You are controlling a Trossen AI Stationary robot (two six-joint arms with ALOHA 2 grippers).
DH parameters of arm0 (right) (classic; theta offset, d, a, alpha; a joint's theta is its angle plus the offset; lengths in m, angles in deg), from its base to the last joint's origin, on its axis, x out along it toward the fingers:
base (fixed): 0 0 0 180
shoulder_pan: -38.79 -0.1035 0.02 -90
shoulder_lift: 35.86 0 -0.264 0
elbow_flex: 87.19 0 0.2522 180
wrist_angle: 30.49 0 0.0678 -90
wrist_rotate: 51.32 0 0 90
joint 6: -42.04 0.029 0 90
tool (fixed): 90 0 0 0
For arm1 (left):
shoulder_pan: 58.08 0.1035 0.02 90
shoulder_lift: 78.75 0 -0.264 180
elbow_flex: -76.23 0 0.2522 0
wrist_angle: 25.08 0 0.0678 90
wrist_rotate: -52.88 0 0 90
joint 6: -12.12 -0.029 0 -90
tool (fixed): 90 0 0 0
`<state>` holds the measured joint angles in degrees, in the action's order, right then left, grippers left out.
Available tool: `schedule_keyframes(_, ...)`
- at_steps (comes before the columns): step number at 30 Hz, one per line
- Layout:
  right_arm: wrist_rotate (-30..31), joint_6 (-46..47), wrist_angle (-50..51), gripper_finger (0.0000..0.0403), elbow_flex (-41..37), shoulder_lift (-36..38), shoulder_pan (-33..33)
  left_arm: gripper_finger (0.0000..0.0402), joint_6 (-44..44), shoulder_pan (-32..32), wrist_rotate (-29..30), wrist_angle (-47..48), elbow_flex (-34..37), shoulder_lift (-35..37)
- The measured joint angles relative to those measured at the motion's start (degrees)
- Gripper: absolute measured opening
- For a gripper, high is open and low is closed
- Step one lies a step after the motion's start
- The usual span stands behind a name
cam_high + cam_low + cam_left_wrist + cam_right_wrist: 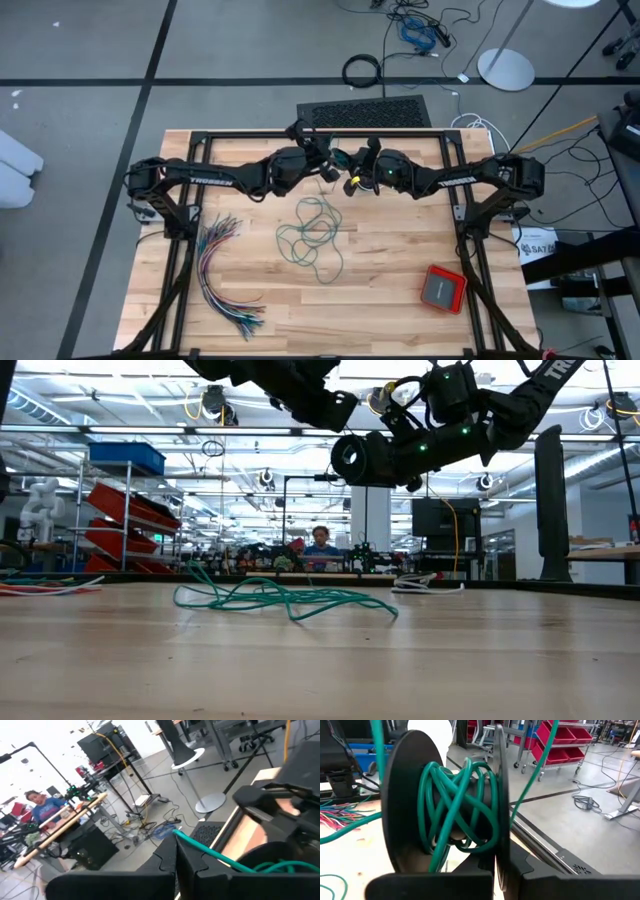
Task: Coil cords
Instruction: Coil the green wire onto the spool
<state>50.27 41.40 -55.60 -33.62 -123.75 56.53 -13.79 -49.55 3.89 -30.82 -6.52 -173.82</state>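
Observation:
A teal-green cord (315, 235) lies in a loose tangle on the wooden table (400, 260), seen also in the low view (280, 598). Part of it is wound around a black spool (455, 805) that hangs above the table's far middle (365, 458). My right gripper (496, 870) is shut on the spool. My left gripper (176, 851) is shut on a strand of the cord right beside the spool. In the high view the two grippers meet, left (330, 162) and right (354, 172). My left gripper pinches a single strand of the teal cord (181, 837) between its two fingers. It comes level from the table's left. The strand runs on from the fingers toward the spool, clear of the table. My right gripper pinches the rim of one flange of the spool (499, 851) between its two fingers. It comes about level from the table's right. The spool is lifted clear of the table, its flanges upright, with cord strands (540, 765) leading off it.
A fanned bundle of many-coloured wires (225, 275) lies at the table's left. A red box (443, 288) sits near the right front. A black perforated panel (365, 112) stands behind the far edge. A person (322, 542) sits in the room beyond.

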Motion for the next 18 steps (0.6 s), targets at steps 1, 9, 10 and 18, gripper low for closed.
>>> schedule_keyframes(1, 0.0, -0.01, -0.01, 0.0, 0.0, 0.0, -0.02, 0.0, -0.02, -0.06, -0.04, 0.06, 0.0, 0.0)
schedule_keyframes(9, 0.03, -0.66, 0.09, 0.0, 0.0, 0.0, -0.61, 0.0, 2.02, 1.14, -2.12, 1.1, 0.02, 0.0)
schedule_keyframes(10, 0.02, -0.73, 0.1, 0.0, 0.0, 0.0, -0.66, 0.0, 2.61, 1.24, -2.79, 1.0, 0.0, 0.0)
schedule_keyframes(18, 0.39, -0.84, 0.54, 0.0, 0.0, 0.0, -0.61, 0.0, 2.95, 1.24, -5.41, 0.14, 0.01, 0.0)
